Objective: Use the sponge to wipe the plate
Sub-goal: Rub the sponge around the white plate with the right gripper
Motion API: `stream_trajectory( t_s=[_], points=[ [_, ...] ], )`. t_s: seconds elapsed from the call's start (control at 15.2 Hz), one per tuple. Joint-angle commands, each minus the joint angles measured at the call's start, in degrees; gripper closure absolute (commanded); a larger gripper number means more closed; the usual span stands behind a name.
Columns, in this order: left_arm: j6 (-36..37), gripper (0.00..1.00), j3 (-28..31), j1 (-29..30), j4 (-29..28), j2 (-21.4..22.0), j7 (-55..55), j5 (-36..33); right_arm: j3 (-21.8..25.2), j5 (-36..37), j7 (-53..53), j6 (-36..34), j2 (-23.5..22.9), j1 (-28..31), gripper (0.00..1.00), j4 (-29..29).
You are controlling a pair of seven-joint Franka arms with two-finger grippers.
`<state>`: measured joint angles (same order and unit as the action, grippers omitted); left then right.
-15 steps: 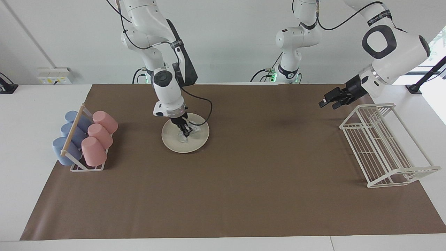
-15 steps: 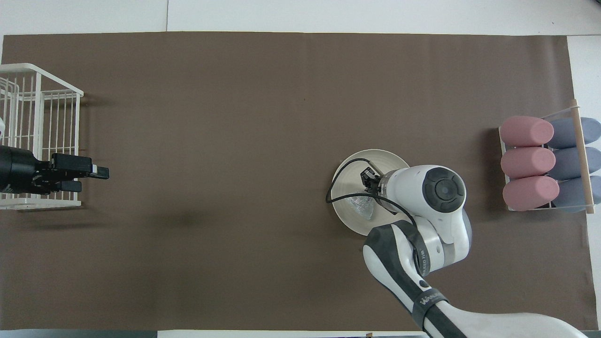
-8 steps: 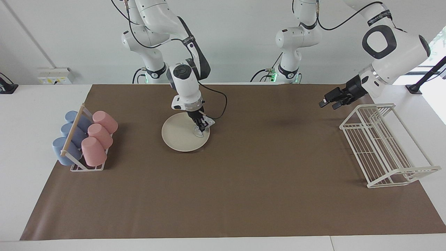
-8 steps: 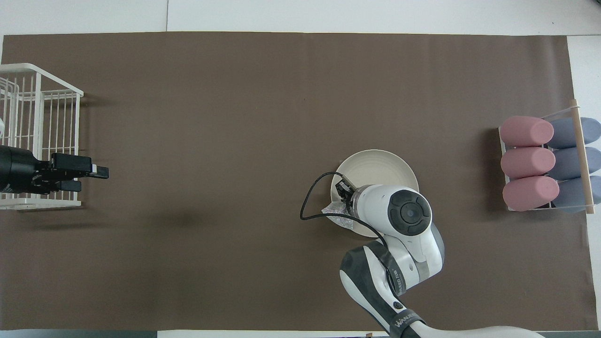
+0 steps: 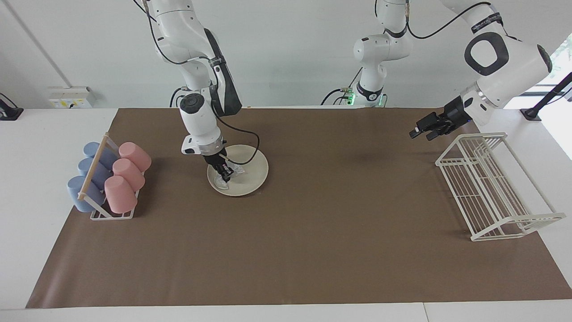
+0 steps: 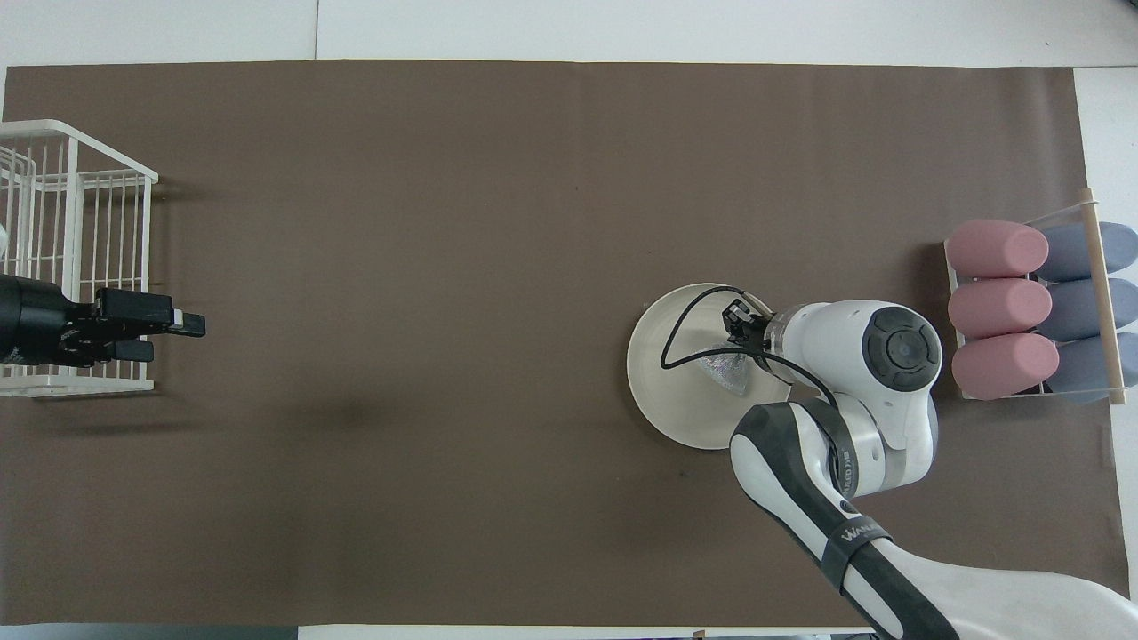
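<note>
The wiping looks to be under way rather than finished. The plate (image 5: 243, 175) lies flat on the brown mat (image 5: 313, 250) that covers the surface, toward the right arm's end of it and beside the rack of pink and blue cups (image 5: 109, 181). The right gripper (image 5: 225, 174) reaches down onto the plate with its jaws clamped on the sponge (image 5: 228, 175), a crumpled silvery wad that sits pressed against the dish on the part of it toward the cup rack; in the overhead view the sponge (image 6: 731, 373) shows just under the wrist, inside the rim of the plate (image 6: 662, 391). No dirt or streaks can be made out on the cream surface, so how much of it has been covered cannot be told; I judge that the half of the plate toward the middle of the mat may yet need passes. The left gripper (image 5: 423, 129) waits in the air by the white wire rack (image 5: 496, 188) at the left arm's end, its jaws apart and holding nothing. Left to do, as I read it: finish the strokes, then lift the sponge clear.
</note>
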<state>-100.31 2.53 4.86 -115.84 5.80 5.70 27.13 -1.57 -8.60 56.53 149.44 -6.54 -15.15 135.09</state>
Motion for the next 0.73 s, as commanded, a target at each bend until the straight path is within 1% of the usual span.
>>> stream_trajectory(
  t_s=[0.0, 0.2, 0.26, 0.53, 0.59, 0.66],
  points=[
    [-0.94, 0.0, 0.28, -0.73, -0.35, 0.53, -1.22, -1.55, -0.45, -0.98, 5.23, 0.68, -1.82, -3.81, 1.0, 1.76],
    [-0.94, 0.0, 0.28, -0.73, -0.35, 0.53, -1.22, -1.55, -0.45, -0.98, 14.63, 1.2, -1.81, -9.78, 1.0, 1.76],
    [-1.03, 0.0, 0.28, -0.73, -0.44, 0.62, -1.22, -1.55, -0.37, -0.98, 16.41, 1.55, -1.9, -10.85, 1.0, 1.67],
    [-1.12, 0.0, 0.28, -0.73, -0.44, 0.62, -1.22, -1.55, -0.36, -0.98, 16.68, 1.03, -1.9, -10.42, 1.0, 1.06],
    [-1.21, 0.0, 0.28, -0.73, -0.44, 0.62, -1.22, -1.55, -0.45, -1.15, 18.78, 0.42, -1.55, -10.33, 1.0, -0.25],
    [-1.21, 0.0, 0.28, -0.73, -0.44, 0.53, -1.22, -1.55, -0.45, -1.59, 24.63, -3.33, -1.03, -10.86, 1.0, -4.44]
  ],
)
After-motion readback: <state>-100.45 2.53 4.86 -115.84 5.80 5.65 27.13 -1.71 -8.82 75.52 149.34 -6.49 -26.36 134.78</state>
